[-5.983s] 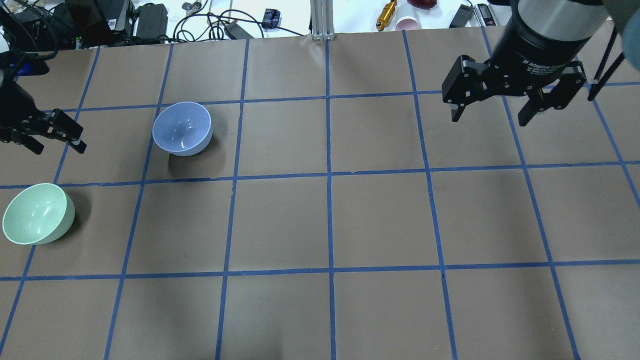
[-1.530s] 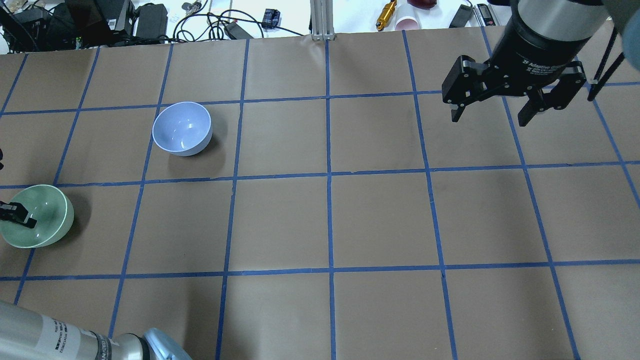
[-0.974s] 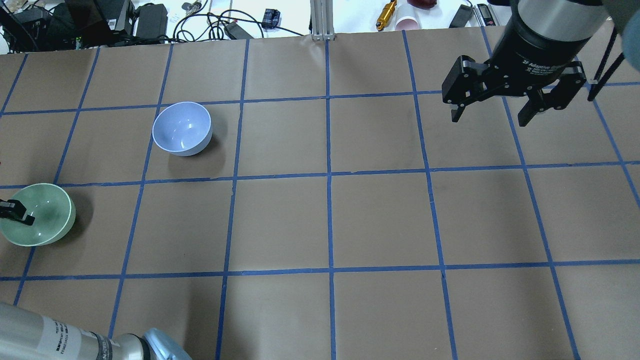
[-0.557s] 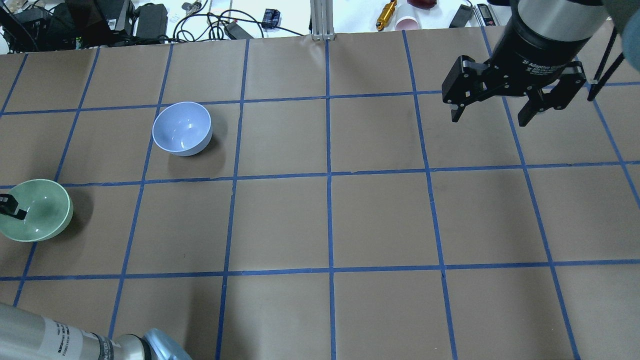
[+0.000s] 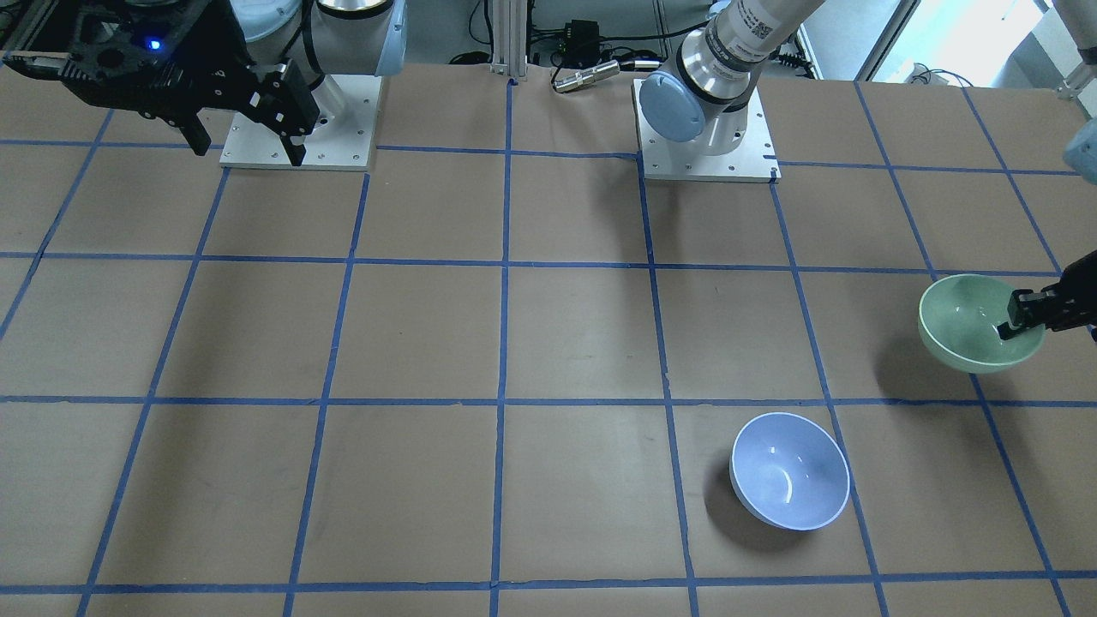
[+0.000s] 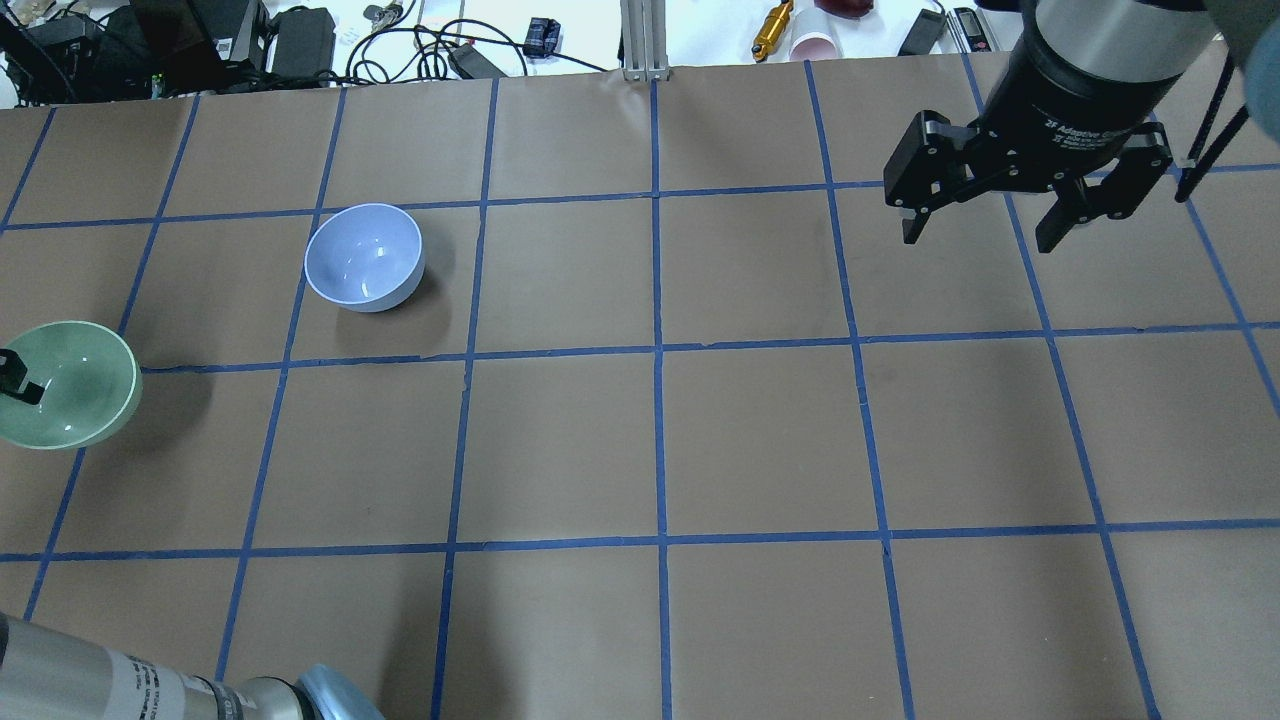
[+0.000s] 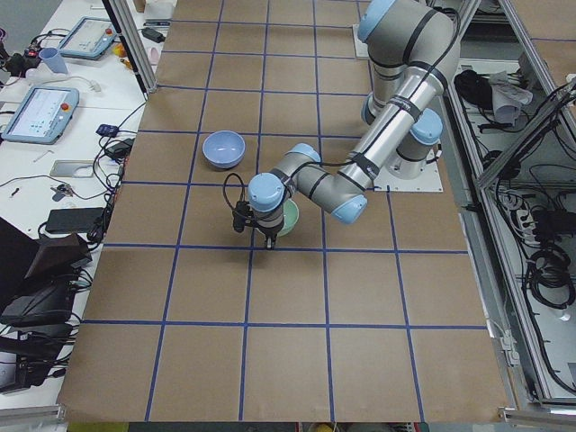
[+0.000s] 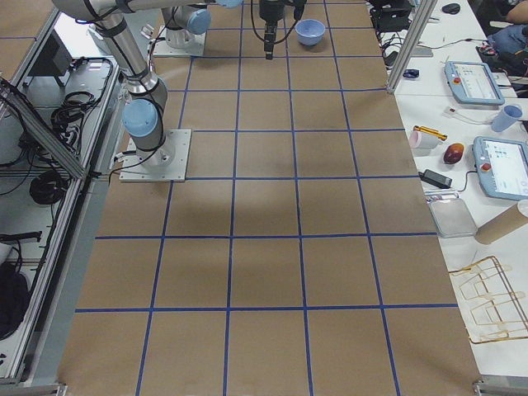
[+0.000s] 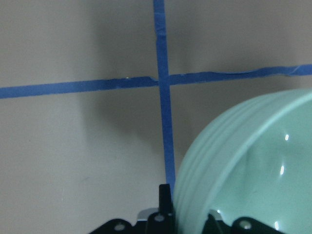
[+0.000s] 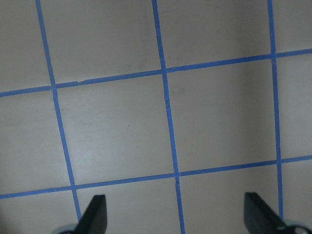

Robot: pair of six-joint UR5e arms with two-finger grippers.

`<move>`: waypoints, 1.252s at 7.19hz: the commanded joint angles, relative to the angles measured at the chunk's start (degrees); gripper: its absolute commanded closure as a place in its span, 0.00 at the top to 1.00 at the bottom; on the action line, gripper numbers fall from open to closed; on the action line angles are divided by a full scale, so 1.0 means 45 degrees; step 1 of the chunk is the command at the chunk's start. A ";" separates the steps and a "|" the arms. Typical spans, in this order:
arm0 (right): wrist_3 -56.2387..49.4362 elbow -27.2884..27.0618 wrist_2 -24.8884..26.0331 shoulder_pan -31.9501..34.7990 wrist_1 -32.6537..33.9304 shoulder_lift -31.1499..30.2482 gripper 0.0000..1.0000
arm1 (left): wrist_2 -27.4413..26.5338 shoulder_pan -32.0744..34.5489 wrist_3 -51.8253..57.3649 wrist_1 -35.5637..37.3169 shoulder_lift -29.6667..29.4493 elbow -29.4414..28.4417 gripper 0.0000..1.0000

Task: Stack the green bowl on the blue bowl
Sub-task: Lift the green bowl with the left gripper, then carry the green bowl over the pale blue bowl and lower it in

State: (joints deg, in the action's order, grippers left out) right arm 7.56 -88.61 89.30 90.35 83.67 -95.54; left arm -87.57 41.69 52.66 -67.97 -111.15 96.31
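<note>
The green bowl (image 6: 75, 385) hangs upright a little above the table at its left edge, with its shadow cast to the right; it also shows in the front view (image 5: 968, 321) and fills the lower right of the left wrist view (image 9: 258, 165). My left gripper (image 6: 12, 378) is shut on its left rim, one finger inside the bowl and one outside (image 9: 165, 195). The blue bowl (image 6: 365, 257) stands upright on the table one grid square away, farther back and to the right, also in the front view (image 5: 788, 470). My right gripper (image 6: 990, 225) is open and empty, high over the far right.
Cables, power adapters, a gold cylinder (image 6: 772, 28) and a pink cup (image 6: 815, 45) lie beyond the table's far edge, beside an aluminium post (image 6: 645, 40). My left forearm (image 6: 140, 690) crosses the near left corner. Two arm base plates (image 5: 707, 154) are on the robot's side.
My left gripper has lifted the green bowl off the table and carried it a little farther back; its shadow has drawn away from it. The right arm and blue bowl have not moved.
</note>
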 commanded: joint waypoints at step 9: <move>0.0000 0.0003 0.0000 0.0000 -0.0019 0.0000 1.00 | 0.2392 0.4497 -0.4727 -0.1010 0.0793 -0.1244 0.00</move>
State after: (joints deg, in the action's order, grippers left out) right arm 7.56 -88.62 89.30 90.35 83.62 -95.54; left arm -76.85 59.15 34.10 -72.72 -107.74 92.02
